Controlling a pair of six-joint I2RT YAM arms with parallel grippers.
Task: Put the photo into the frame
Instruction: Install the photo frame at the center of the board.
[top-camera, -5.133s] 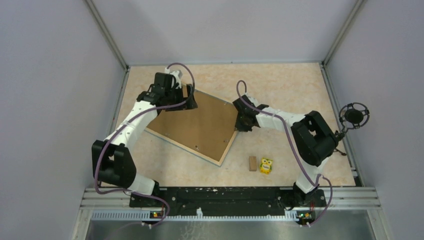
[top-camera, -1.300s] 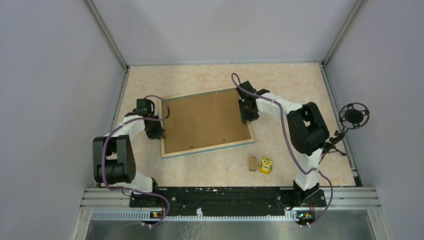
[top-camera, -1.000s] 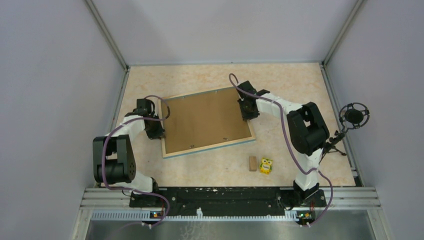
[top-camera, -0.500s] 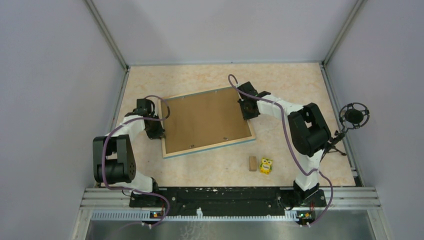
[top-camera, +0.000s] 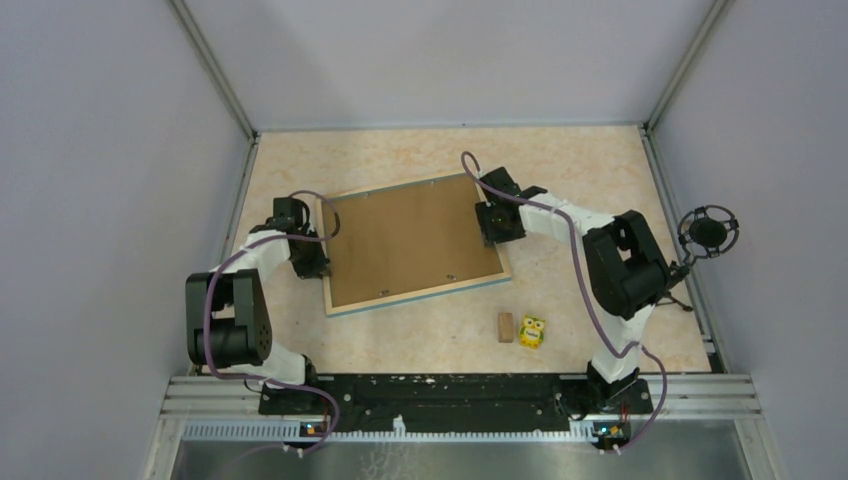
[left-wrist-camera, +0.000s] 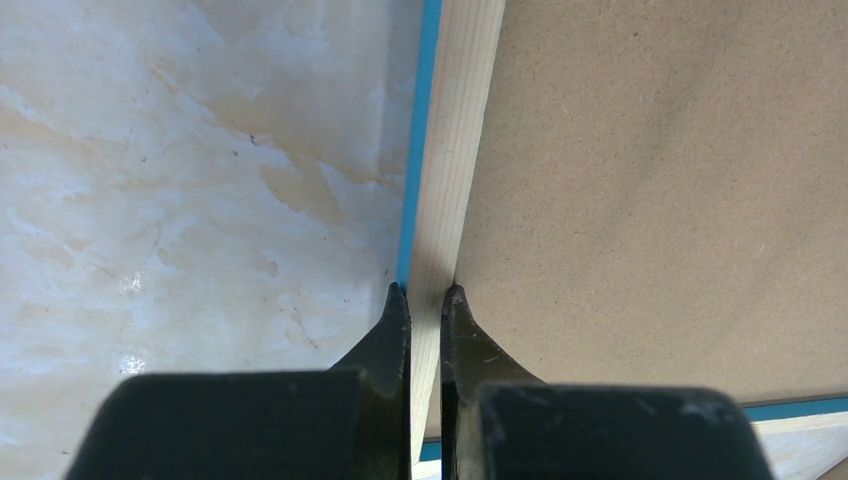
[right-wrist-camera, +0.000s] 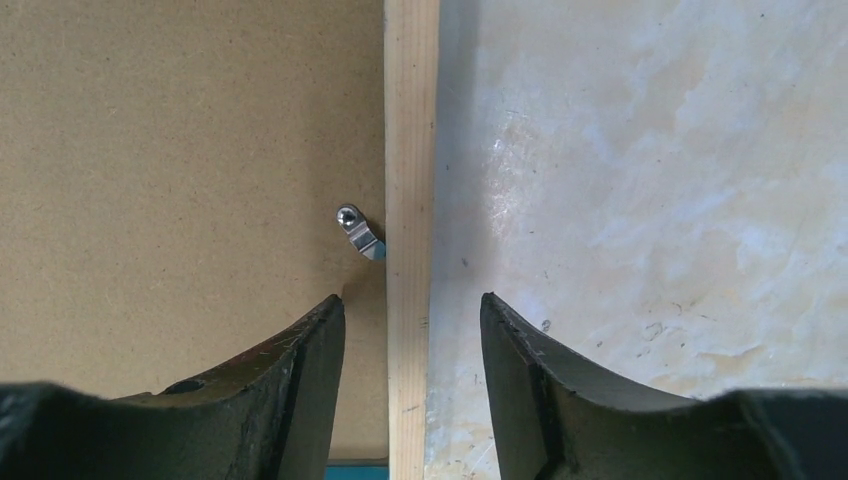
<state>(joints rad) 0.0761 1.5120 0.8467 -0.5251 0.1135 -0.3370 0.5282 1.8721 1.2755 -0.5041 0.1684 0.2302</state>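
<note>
Now that the right pincer (right-wrist-camera: 412, 302) no longer closes on the frame (right-wrist-camera: 411, 120), its jaws stand spread to either side of the right-hand rail and clear of the wood on both sides. A second ago they sit much narrower at the same spot. The frame does not shift with this release. It lies flat and face down near the middle of the counter (top-camera: 570, 170), slightly skewed, with the brown backing board (top-camera: 410, 235) uppermost. This matches its pose of a second ago and is no longer the steep diagonal of five seconds ago. The left pincer (left-wrist-camera: 427, 292) remains pressed together on the left-hand rail, pinching the thin wood between its tips and anchoring the frame. A small metal turn clip (right-wrist-camera: 360, 232) on the backing board lies just ahead of the right pincer, its tab pointing toward the rail. The photo is not visible in any view, and whether it lies under the board cannot be told. Judged from this, the repositioning step appears complete, and the freed right pincer is available to work the clips, which is probably the next requirement.
</note>
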